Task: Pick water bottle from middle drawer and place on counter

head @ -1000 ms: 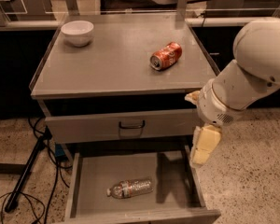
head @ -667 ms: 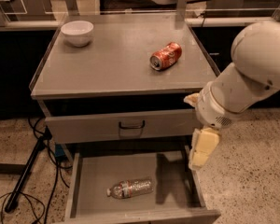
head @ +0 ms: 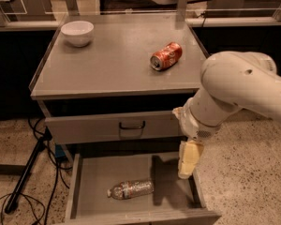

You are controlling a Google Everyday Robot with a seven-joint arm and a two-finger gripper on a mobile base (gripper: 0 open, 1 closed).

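Note:
The water bottle (head: pixel 130 190), clear and crinkled with a white cap, lies on its side on the floor of the open middle drawer (head: pixel 99 170), near its front. My gripper (head: pixel 188 159) hangs off the big white arm over the drawer's right side, above and to the right of the bottle and not touching it. Nothing shows in its grasp. The counter (head: pixel 112 67) is the flat grey top above the drawers.
A white bowl (head: pixel 77 33) stands at the counter's back left. An orange-red soda can (head: pixel 166 56) lies on its side at the counter's right. The shut upper drawer front (head: pixel 93 128) has a dark loop handle. Cables and a stand leg (head: pixel 23 172) lie on the floor at left.
The arm has swung left and lower, carrying my gripper from beside the drawer's right wall to over its right part. The bottle has not moved.

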